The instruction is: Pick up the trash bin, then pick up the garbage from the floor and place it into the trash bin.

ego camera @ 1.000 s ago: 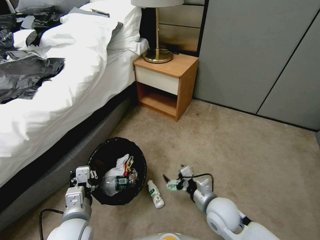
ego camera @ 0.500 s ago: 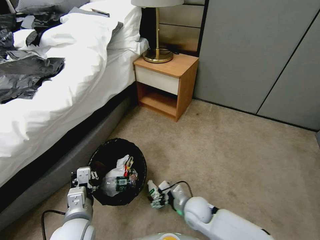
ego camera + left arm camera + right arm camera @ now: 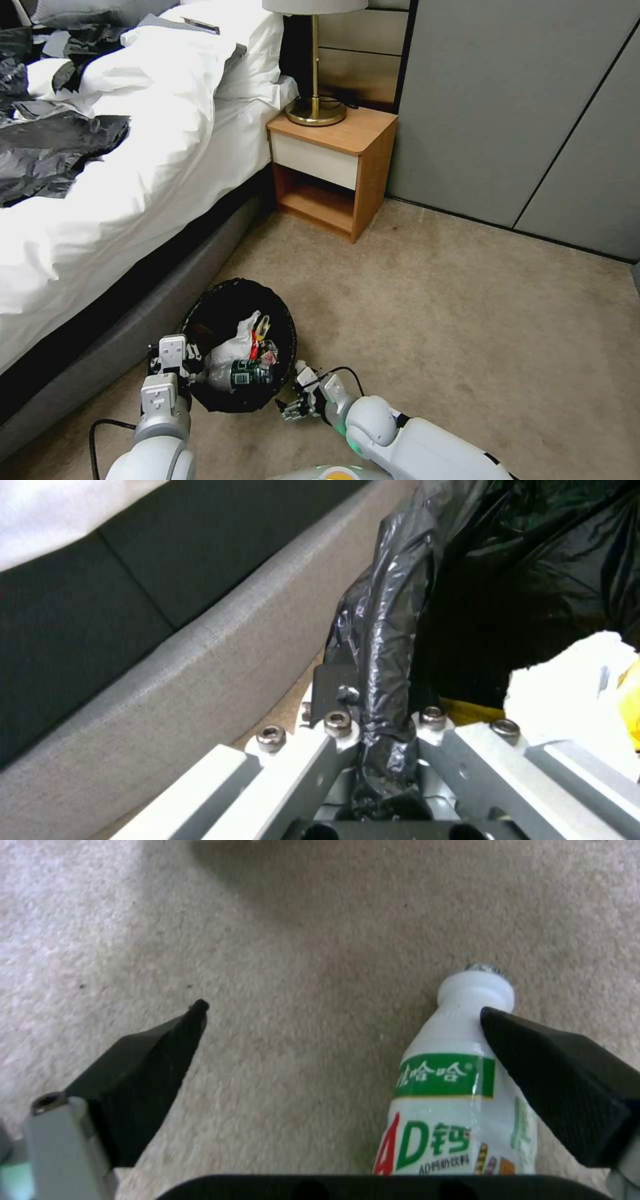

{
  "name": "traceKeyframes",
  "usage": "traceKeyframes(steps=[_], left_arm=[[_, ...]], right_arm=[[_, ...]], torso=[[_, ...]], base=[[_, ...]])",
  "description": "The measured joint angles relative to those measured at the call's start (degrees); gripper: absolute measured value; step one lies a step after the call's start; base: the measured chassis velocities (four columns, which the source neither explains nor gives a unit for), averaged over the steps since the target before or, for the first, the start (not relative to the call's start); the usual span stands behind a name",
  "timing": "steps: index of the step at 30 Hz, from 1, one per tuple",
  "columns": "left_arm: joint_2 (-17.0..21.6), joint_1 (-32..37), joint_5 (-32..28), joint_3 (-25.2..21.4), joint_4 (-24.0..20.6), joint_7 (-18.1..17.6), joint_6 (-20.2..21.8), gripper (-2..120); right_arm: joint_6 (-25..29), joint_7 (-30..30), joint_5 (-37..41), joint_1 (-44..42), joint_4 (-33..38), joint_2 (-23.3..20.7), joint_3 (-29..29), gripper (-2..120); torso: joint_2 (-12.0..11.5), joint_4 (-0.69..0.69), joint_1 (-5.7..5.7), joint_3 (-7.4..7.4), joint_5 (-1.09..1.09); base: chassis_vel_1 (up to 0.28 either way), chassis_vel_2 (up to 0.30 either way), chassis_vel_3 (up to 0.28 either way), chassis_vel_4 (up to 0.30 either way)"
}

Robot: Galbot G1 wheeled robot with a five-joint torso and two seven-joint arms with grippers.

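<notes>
Right wrist view: right gripper [image 3: 340, 1030] gapes wide over carpet [image 3: 200, 915]; the bottle [image 3: 457, 1080] lies lower right beside one finger, cap toward frame top. Left gripper [image 3: 380, 725] clamps the trash bin [image 3: 387, 630] rim.

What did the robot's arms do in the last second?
The right pincer swung left across the carpet, toward the trash bin, and came down over the little white bottle. It is open, with the bottle lying between its fingers, not gripped yet. The left pincer stayed shut on the bin's black-bagged rim; the bin shifted only slightly. The bed and nightstand did not move.
</notes>
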Motion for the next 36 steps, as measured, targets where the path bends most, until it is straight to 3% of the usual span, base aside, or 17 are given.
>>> traceKeyframes(steps=[10, 23, 25, 28, 32, 36], left_arm=[[-0.02, 0.42, -0.01, -0.19, -0.34, -0.01, -0.17, 0], [0.55, -0.44, -0.38, -0.12, 0.47, -0.01, -0.25, 0], [0.61, -0.59, -0.43, -0.12, 0.65, -0.01, -0.25, 0], [0.58, -0.99, -0.45, 0.10, 0.83, -0.01, -0.16, 0], [0.54, -1.05, -0.45, 0.16, 0.86, -0.01, -0.14, 0], [0.57, -0.95, -0.48, 0.02, 0.89, -0.02, -0.13, 0]], right_arm=[[1.22, -0.27, -1.29, -0.58, -1.16, -0.48, 1.22, 73], [0.71, -0.24, -2.53, -3.28, 3.99, -5.23, 5.57, 25], [0.71, -0.30, -2.70, -3.35, 4.26, -5.25, 5.99, 28], [0.74, -0.30, -2.85, -3.20, 4.53, -4.77, 6.66, 43], [0.86, -0.30, -2.92, -3.18, 4.42, -4.78, 6.61, 51], [1.30, -0.31, -3.19, -3.59, 4.00, -4.79, 6.33, 68]], torso=[[0.00, 0.00, 0.00, 0.00, 0.01], [0.00, -0.01, 0.00, 0.01, -0.01], [0.00, -0.01, 0.00, 0.01, -0.01], [0.00, 0.00, 0.00, 0.01, 0.01], [0.00, 0.00, 0.00, 0.00, 0.00], [0.00, 0.00, 0.00, 0.01, 0.00]], base=[[0.000, 0.000, 0.000, 0.000], [0.000, 0.000, 0.000, 0.000], [0.000, 0.000, 0.000, 0.000], [0.000, 0.000, 0.000, 0.000], [0.000, 0.000, 0.000, 0.000], [0.000, 0.000, 0.000, 0.000]])
